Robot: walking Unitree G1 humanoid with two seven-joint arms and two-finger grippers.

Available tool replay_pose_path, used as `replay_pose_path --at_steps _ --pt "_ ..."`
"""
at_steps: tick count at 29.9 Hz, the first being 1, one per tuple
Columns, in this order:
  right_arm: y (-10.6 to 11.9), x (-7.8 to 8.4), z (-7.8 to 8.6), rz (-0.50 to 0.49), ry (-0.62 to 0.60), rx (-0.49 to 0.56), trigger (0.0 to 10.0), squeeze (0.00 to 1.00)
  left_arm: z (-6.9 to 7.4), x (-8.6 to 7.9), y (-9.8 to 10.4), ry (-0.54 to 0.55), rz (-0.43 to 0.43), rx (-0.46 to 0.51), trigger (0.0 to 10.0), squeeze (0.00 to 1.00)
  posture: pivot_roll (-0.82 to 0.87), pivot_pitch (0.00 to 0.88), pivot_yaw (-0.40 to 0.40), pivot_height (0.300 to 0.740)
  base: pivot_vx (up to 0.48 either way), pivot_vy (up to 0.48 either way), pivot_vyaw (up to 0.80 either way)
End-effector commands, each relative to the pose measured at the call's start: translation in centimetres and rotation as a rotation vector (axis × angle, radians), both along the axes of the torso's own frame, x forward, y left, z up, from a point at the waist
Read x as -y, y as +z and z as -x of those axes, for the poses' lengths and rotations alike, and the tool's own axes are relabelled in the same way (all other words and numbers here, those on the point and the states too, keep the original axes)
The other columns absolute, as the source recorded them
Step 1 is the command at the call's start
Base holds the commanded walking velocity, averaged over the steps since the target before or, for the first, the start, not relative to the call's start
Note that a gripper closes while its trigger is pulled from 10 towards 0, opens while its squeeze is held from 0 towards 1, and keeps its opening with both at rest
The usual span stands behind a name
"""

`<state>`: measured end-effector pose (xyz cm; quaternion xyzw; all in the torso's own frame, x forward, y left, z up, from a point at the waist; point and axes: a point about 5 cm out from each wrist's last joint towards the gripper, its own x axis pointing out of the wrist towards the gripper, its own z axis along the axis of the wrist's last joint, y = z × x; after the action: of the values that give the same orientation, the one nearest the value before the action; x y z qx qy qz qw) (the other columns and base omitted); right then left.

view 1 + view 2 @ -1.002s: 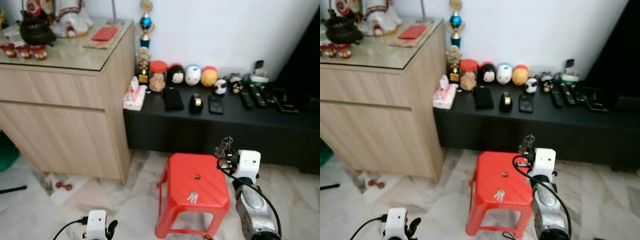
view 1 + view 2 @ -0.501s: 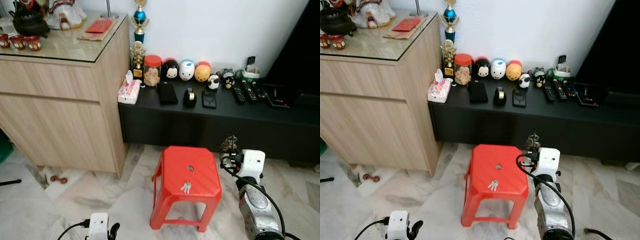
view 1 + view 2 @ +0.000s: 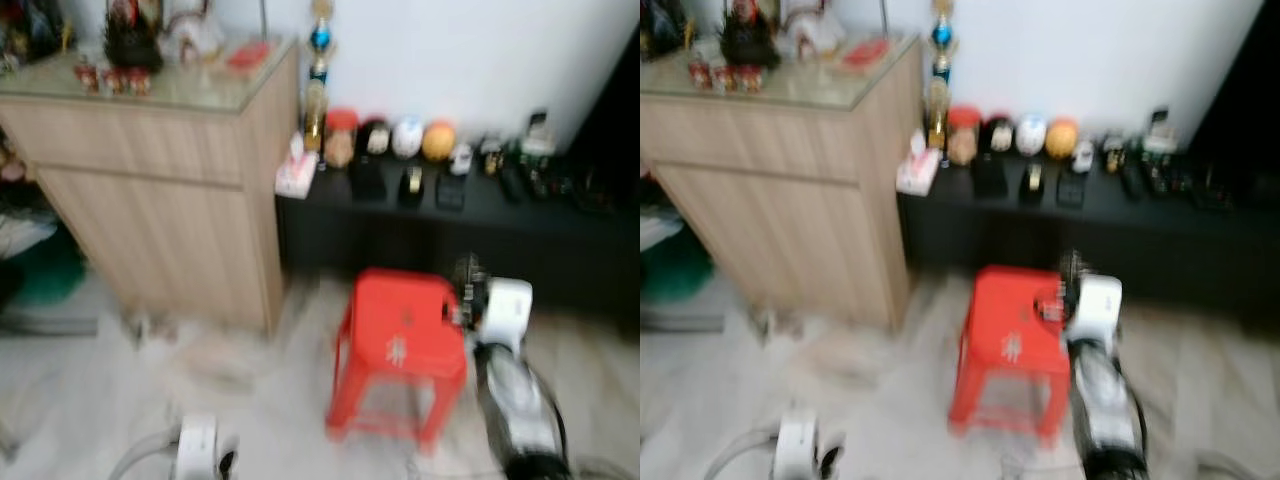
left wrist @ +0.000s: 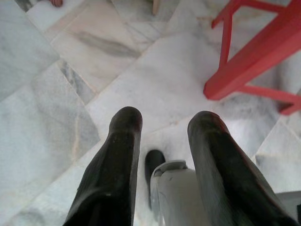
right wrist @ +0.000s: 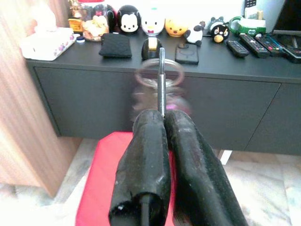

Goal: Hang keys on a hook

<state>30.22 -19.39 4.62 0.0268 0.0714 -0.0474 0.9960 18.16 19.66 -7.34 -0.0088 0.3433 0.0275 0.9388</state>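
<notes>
View's gone blurry and swung left as I turn, right gripper (image 5: 162, 117) jaws clamped on the keys (image 5: 160, 77) above the red stool (image 3: 400, 340), left gripper (image 4: 162, 136) jaws apart, hook unseen, so I'm searching.

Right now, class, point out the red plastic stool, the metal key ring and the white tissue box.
red plastic stool (image 3: 400, 330), left eye view, seat top
metal key ring (image 5: 160, 72), right wrist view, ring
white tissue box (image 5: 47, 45), right wrist view, top
</notes>
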Motion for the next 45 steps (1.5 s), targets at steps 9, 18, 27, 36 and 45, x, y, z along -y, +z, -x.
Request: replay_pose_path --at_steps 9,18,27,36,45 --pt "0.1 0.4 -0.3 -0.011 -0.051 0.008 10.0 0.00 -0.7 0.2 0.1 -0.048 0.002 -0.027 10.0 0.00 -0.09 0.000 -0.018 0.738 -0.301 0.000 0.00" --pt "0.4 0.2 -0.8 -0.017 -0.058 0.015 10.0 0.00 -0.6 -0.3 0.1 -0.034 -0.008 -0.041 10.0 0.00 -0.09 0.000 -0.004 0.738 -0.317 0.000 0.00" --pt "0.3 0.0 -0.9 -0.020 -0.049 0.010 10.0 0.00 -0.6 -0.7 0.1 -0.016 -0.010 -0.049 10.0 0.00 -0.08 0.000 -0.011 0.738 -0.234 0.000 0.00" --pt "0.4 0.0 -1.0 -0.016 -0.050 0.016 10.0 0.00 0.2 -0.7 -0.4 -0.021 -0.016 -0.093 10.0 0.00 -0.09 0.000 -0.005 0.738 0.000 0.000 0.00" --pt "0.1 -0.2 -0.8 -0.006 -0.038 0.006 10.0 0.00 0.6 -0.9 -0.6 -0.037 -0.028 -0.120 10.0 0.00 -0.09 0.000 -0.004 0.738 0.000 -0.137 0.00"
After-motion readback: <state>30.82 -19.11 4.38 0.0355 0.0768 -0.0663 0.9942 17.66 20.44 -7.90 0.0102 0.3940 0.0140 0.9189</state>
